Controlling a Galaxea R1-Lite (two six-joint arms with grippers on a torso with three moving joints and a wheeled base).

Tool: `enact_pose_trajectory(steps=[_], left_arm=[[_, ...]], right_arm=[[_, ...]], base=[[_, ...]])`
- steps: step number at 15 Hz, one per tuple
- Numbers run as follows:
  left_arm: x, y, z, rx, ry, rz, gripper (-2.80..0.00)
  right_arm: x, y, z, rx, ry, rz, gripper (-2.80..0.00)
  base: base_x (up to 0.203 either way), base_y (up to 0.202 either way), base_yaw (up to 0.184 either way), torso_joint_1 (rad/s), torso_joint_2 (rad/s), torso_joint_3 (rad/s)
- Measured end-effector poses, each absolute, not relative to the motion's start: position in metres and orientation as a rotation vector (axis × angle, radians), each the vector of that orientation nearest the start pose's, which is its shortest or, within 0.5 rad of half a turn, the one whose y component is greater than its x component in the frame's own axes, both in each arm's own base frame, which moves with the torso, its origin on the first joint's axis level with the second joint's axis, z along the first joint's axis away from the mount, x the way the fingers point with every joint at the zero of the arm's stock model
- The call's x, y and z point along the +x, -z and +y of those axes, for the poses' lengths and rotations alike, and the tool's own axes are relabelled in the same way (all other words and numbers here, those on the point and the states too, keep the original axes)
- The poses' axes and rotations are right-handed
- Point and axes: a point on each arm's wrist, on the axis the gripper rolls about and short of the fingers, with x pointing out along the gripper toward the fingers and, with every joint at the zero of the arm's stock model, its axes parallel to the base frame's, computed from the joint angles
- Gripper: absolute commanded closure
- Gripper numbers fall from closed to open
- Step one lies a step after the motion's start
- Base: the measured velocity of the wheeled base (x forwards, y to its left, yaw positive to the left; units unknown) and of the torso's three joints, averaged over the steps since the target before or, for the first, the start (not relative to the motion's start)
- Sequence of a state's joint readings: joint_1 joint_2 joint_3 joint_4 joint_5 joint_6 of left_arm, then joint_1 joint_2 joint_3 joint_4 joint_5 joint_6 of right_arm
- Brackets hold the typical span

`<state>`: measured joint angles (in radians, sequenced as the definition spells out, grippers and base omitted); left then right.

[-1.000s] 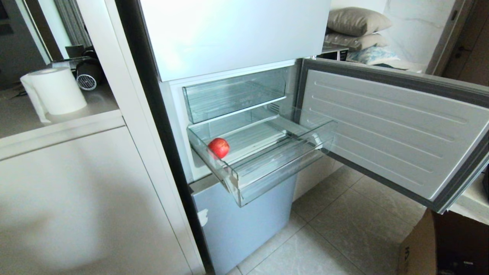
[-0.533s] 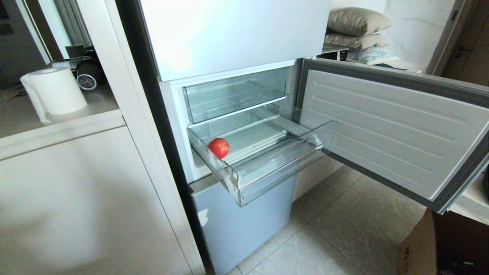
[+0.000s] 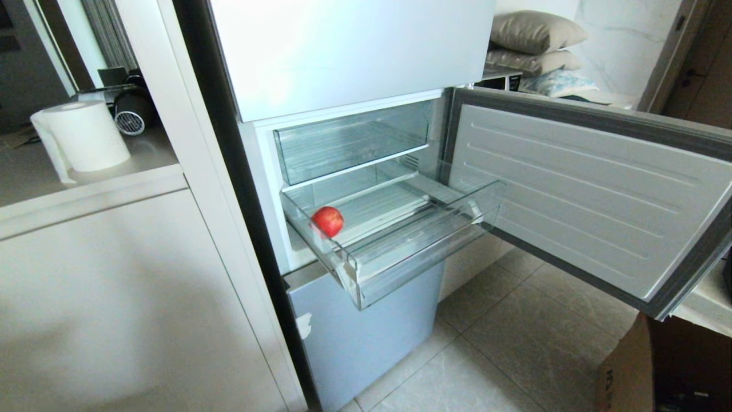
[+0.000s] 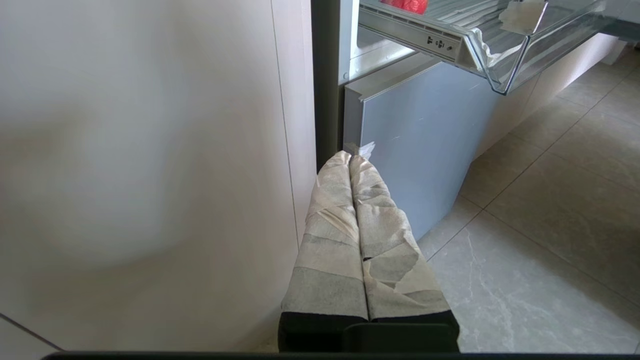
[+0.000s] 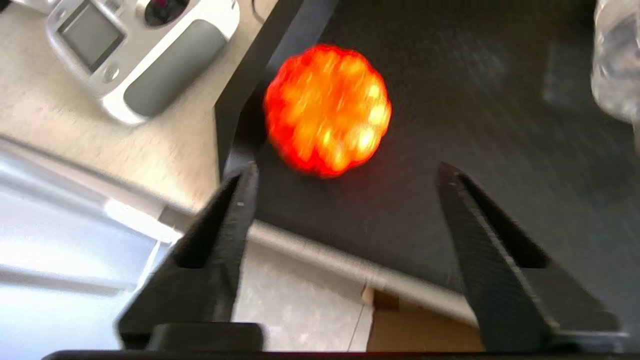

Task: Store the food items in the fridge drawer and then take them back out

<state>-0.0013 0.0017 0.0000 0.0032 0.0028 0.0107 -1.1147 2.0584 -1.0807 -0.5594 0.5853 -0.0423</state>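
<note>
One bumpy orange-red fruit [image 5: 327, 110] lies on a dark mat [image 5: 450, 100], just beyond our right gripper [image 5: 345, 172]. We see its jaws spread wide, grasping nothing.

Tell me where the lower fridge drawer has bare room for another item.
The fridge drawer is bare across its ribbed floor, from the red fruit in the near-left corner to the right wall by the open door. Only that left corner is taken.

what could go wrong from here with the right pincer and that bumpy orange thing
The open right pincer is near the bumpy orange-red item, which lies beside the dark mat's edge; a nudge might roll it off toward the white handheld device. The fridge drawer juts out with the apple inside, so the arm might bump it.
</note>
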Motion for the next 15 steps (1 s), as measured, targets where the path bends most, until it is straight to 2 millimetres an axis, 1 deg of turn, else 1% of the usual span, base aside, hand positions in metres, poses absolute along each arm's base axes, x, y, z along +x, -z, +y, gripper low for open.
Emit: enact_pose_trajectory(steps=[3,5,7,11,15], left_arm=[[-0.023,-0.075,0.0,0.01,-0.001,0.005,0.0],[-0.023,-0.075,0.0,0.01,-0.001,0.005,0.0],[-0.023,-0.075,0.0,0.01,-0.001,0.005,0.0],[-0.023,-0.075,0.0,0.01,0.0,0.005,0.0],[-0.023,-0.075,0.0,0.01,-0.001,0.005,0.0]], right_arm=[[0.197,-0.116,-0.366,0.261,0.507,0.273,-2.8],[0.21,-0.111,-0.377,0.247,0.492,0.263,-2.8],[0.223,-0.106,-0.384,0.236,0.469,0.255,-2.8],[0.249,-0.093,-0.388,0.25,0.379,0.247,-2.8],[0.263,-0.082,-0.383,0.26,0.348,0.263,-2.8]], base=[[0.0,0.0,0.0,0.0,0.0,0.0],[0.0,0.0,0.0,0.0,0.0,0.0],[0.0,0.0,0.0,0.0,0.0,0.0],[0.0,0.0,0.0,0.0,0.0,0.0],[0.0,0.0,0.0,0.0,0.0,0.0]])
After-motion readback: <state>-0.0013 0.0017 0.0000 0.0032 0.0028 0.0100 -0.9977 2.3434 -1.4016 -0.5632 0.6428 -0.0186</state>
